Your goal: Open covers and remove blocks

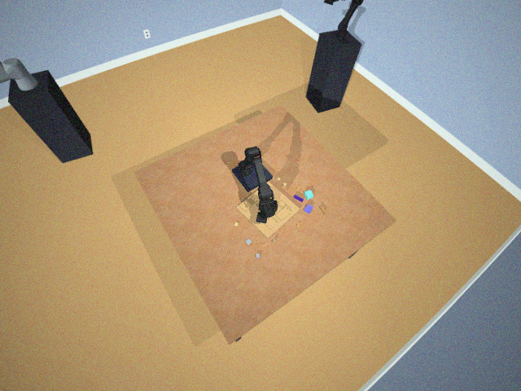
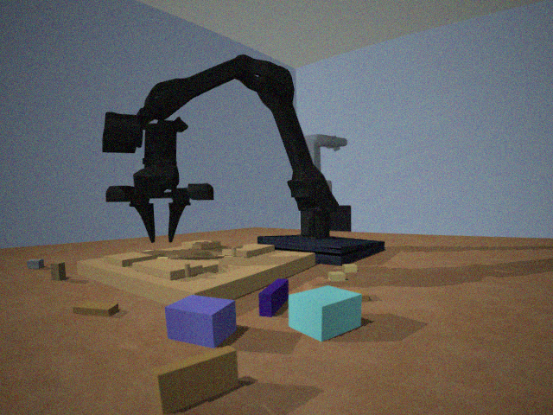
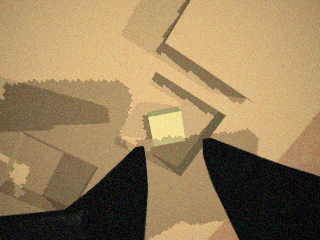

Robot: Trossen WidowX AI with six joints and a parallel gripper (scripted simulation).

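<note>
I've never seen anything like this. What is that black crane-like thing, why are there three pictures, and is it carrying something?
It is a robot arm bolted to a dark base plate on a brown table. At its end is a gripper whose two jaws stand partly open and hold nothing.

One picture looks down on the whole room, one looks across the table from the side, and one comes from a camera on the arm's wrist, looking down between the jaws.

Under the gripper lies a tan puzzle board with covers and wells. The wrist view shows a pale yellow block sitting in an uncovered well. Beside the board rest loose blocks, such as a cyan block, a violet block and a dark purple block.
</note>
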